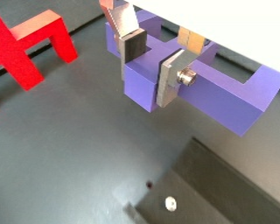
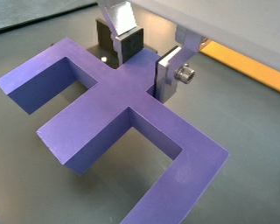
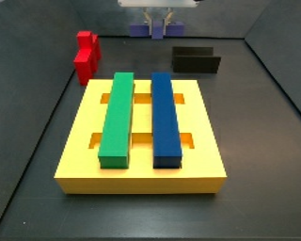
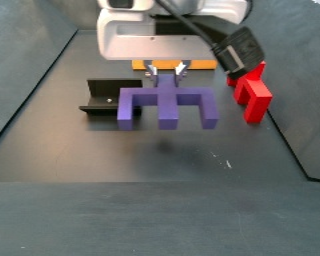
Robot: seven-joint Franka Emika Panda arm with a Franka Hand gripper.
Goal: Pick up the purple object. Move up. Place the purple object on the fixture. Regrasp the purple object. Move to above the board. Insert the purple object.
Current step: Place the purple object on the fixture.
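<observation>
My gripper (image 4: 164, 70) is shut on the purple object (image 4: 166, 105), its fingers clamping the raised centre knob. It holds the piece off the floor, legs sticking out level, with a shadow under it. In both wrist views the silver fingers (image 1: 171, 77) sit on either side of the knob of the purple object (image 2: 108, 114). The gripper (image 3: 157, 19) is at the far end of the cell, beyond the board (image 3: 80, 151). The black fixture (image 4: 103, 95) stands on the floor beside and below the held piece; it also shows in a wrist view (image 1: 213, 188).
A red blocky piece (image 4: 254, 90) stands on the other side of the gripper from the fixture (image 3: 195, 60). The yellow board carries a long green bar (image 3: 119, 118) and a long blue bar (image 3: 167, 118). Grey walls enclose the floor.
</observation>
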